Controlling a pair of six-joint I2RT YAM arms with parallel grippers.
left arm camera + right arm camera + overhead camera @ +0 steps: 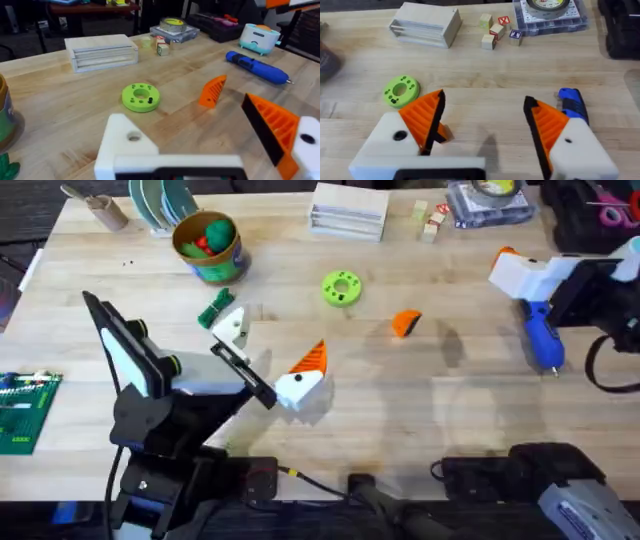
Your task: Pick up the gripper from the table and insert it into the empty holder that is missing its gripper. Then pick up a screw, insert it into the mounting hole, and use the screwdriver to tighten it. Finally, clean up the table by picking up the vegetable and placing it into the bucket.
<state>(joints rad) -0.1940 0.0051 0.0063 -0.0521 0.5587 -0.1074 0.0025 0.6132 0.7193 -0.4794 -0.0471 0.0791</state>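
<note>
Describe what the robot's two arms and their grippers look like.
Both arms are black with black cables. The left gripper has white angular finger mounts; one carries an orange ribbed pad edged in black, the other is bare white with a round mounting hole. The right gripper has the same white mounts, each with a round screw hole, and both carry orange ribbed pads.

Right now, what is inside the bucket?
The bucket holds a green rounded item with a red item beside it. They cover the bottom, so anything beneath them cannot be seen.
</note>
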